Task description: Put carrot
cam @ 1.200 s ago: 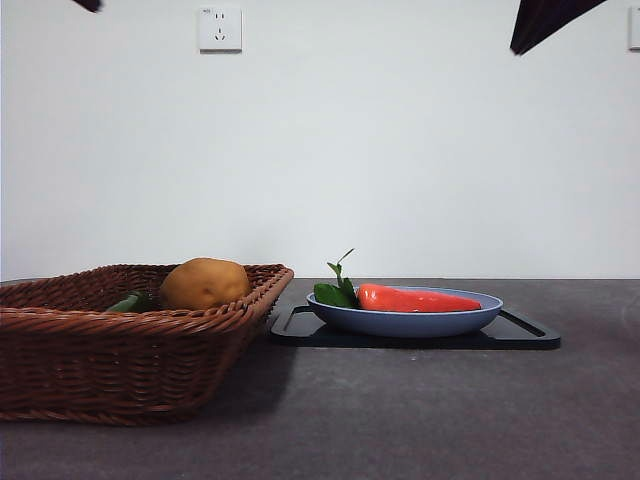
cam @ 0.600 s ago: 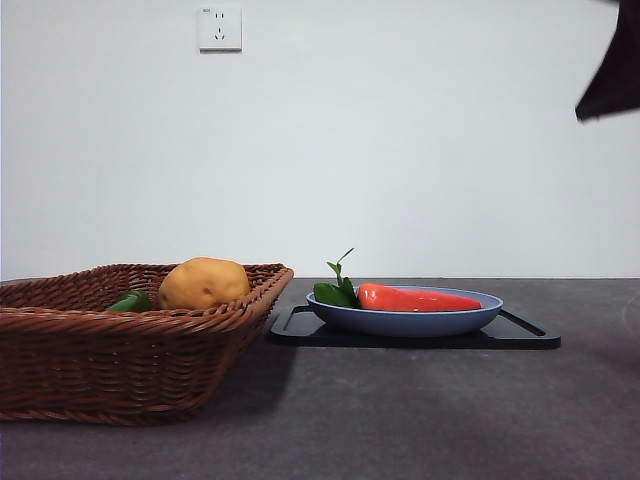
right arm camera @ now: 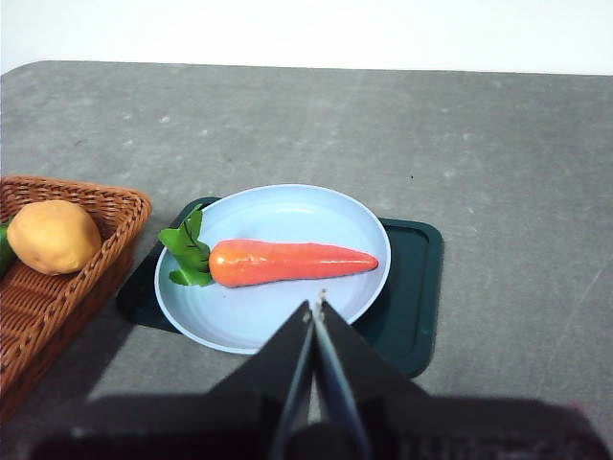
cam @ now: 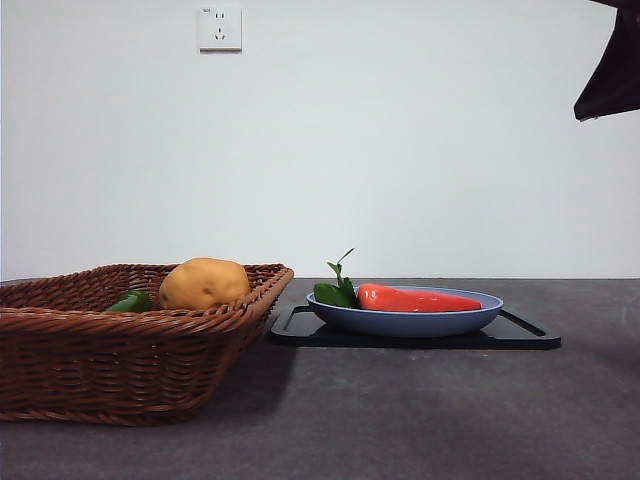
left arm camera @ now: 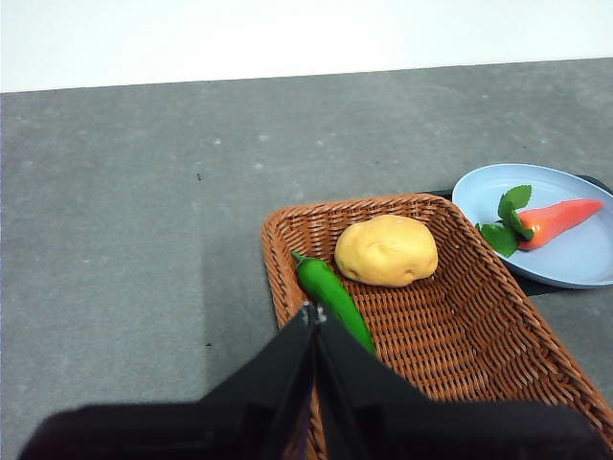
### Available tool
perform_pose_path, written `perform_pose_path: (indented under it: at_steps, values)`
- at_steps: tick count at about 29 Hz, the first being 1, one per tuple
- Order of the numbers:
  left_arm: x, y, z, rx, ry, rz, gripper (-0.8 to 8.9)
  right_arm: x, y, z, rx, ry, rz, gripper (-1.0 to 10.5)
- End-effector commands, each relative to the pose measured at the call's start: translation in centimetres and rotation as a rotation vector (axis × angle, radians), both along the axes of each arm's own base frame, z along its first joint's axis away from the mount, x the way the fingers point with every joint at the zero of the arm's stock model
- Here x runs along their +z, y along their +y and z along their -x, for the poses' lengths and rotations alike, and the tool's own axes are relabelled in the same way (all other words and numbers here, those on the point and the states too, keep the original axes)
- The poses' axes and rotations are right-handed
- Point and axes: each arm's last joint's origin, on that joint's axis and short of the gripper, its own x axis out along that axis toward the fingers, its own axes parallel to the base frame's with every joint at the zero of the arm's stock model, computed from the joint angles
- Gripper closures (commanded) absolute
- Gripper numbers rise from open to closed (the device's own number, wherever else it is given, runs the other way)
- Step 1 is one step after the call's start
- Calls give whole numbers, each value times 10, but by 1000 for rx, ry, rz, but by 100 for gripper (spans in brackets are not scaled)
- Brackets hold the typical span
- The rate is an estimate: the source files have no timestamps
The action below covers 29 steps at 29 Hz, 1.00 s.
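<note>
On the blue plate (right arm camera: 278, 331) I see the carrot (right arm camera: 287, 263) lying flat, my right tool (right arm camera: 317, 305) clenched empty above it, left tool (left arm camera: 314, 321) clenched too.

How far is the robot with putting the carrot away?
It looks about finished. The carrot lies in the blue plate, which sits on a dark tray. Nothing is in hand: the right pincer is shut and empty above the plate, and the left pincer is shut over the basket with the potato and a green pepper. Nothing seems left to do.
</note>
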Motion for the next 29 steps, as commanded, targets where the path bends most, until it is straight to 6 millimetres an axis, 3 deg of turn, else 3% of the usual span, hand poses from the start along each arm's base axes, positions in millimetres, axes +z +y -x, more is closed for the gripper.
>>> perform_pose_path:
  at_steps: [1,6,12,19,23,29]
  values:
    - [3,0,0,2,-14,18,805,3,1,0,0,-12,-18,936]
    - [8,7,15,4,-109,-77,805,3,1,0,-2,-13,-18,936]
    - [5,26,34,188,-306,-61,805,3,1,0,0,-13,-18,936]
    - [-41,33,17,333,-301,-83,805,3,1,0,0,-13,-18,936]
    - [-75,34,6,351,-215,-107,805,3,1,0,0,-13,-18,936]
    - [-107,33,-3,352,-166,-115,805,3,1,0,0,-13,-18,936]
